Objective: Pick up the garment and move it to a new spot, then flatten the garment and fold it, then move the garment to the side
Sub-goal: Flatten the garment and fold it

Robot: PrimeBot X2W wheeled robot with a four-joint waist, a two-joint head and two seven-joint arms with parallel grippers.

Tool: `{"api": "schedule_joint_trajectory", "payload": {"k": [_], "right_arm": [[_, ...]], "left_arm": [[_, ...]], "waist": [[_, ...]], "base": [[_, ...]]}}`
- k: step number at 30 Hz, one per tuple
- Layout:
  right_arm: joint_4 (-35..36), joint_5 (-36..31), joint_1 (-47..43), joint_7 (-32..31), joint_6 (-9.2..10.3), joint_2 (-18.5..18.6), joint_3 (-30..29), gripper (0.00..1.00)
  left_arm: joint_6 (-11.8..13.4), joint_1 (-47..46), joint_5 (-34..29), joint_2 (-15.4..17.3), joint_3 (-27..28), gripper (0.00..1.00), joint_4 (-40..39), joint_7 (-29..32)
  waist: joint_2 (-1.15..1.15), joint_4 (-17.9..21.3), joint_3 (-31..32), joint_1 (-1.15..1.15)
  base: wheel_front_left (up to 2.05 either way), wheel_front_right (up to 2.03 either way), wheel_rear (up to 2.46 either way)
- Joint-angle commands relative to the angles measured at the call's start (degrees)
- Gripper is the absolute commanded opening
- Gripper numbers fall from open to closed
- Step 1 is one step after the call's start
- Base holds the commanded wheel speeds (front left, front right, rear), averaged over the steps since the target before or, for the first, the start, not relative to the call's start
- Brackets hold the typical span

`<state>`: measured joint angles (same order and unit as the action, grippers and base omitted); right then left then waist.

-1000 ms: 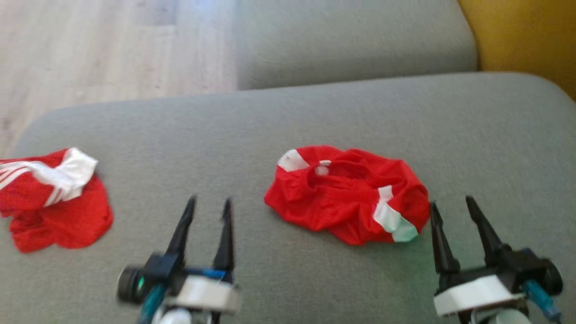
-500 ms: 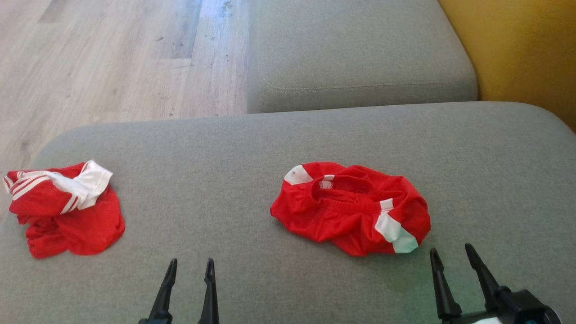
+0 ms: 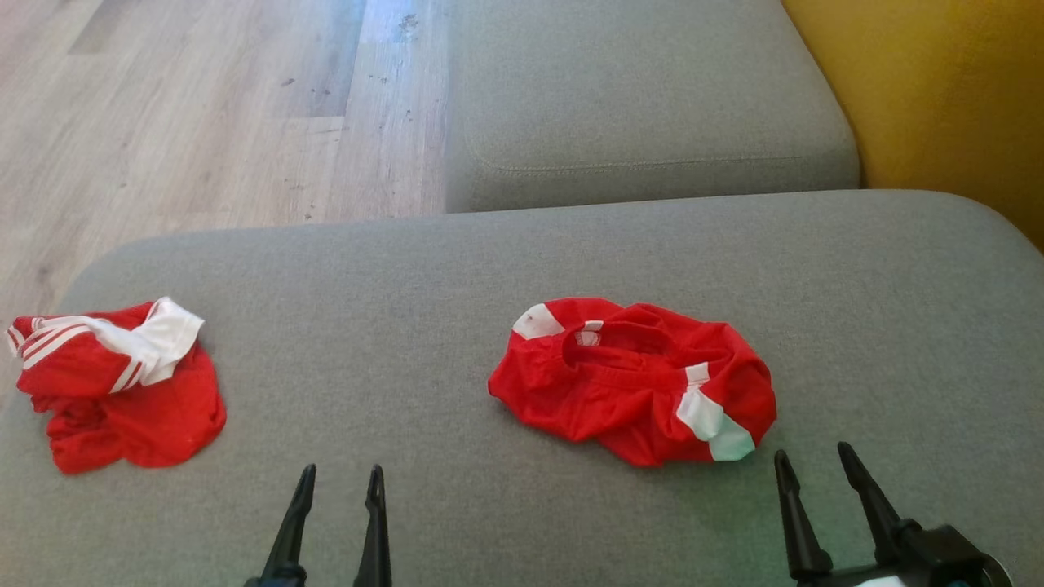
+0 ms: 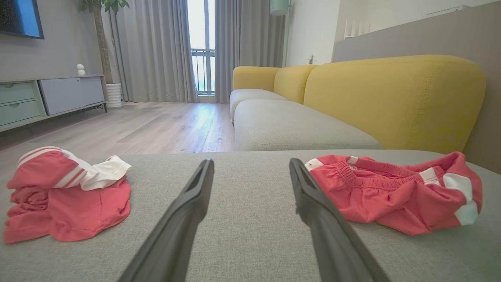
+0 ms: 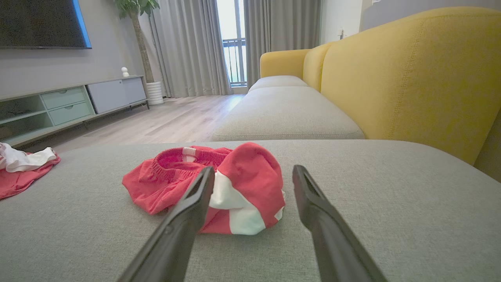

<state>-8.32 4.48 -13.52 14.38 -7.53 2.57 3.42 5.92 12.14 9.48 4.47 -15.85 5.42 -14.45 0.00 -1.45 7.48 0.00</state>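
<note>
Grey fabric sofa seat (image 3: 571, 244), yellow upholstered backrest (image 4: 391, 98) beside it. Pale wood plank floor (image 3: 204, 106). Grey floor-length curtains (image 4: 156, 51) flank bright balcony window (image 4: 201, 47). Low grey-green drawer cabinet (image 5: 66, 103) under dark wall screen (image 5: 39, 23).

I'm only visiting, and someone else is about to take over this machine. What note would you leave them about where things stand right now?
Left gripper: open, empty, above the grey cushion between the two garments.
Right gripper: open, empty, just short of the crumpled red shorts, probably the target.
Striped red garment: bunched near the cushion's left edge.
Done: nothing visible; the shorts are not yet grasped.
Left: pick up, move, flatten, fold, set aside.
</note>
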Motion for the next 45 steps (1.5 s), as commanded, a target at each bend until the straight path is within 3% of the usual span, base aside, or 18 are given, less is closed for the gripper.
{"api": "schedule_joint_trajectory", "payload": {"k": [1,21,29,35,45], "right_arm": [[1.75,0.21,2.17,0.62,0.04,0.31,1.54,1.00],[2.07,-0.37,3.03,0.62,0.04,0.31,1.89,1.00],[2.39,-1.31,5.08,0.62,0.04,0.31,2.82,1.00],[2.94,-1.89,7.36,0.62,0.04,0.31,2.97,1.00],[4.09,-2.36,11.85,0.62,0.04,0.33,2.97,1.00]], "left_arm": [[-0.17,-1.99,-0.44,-0.77,2.44,1.00,-1.68,-0.54],[-2.30,-5.37,-2.08,-1.53,2.44,1.00,-0.13,-0.54],[-7.15,-18.16,-3.92,-1.57,-4.03,1.00,7.56,-0.17],[-10.93,-30.15,-3.73,-1.58,-10.17,1.00,13.89,4.56],[-13.22,-47.19,-2.16,-1.58,-19.60,1.00,21.34,11.59]], "waist": [[0.00,-0.04,0.04,0.00],[0.00,0.25,-2.04,0.00],[0.00,2.28,-6.38,0.00],[0.00,5.88,-11.82,0.00],[0.00,11.03,-20.65,0.00]], "base": [[0.00,0.00,0.00],[0.00,0.00,0.00],[0.00,0.00,0.00],[0.00,0.00,0.00],[0.00,0.00,0.00]]}}
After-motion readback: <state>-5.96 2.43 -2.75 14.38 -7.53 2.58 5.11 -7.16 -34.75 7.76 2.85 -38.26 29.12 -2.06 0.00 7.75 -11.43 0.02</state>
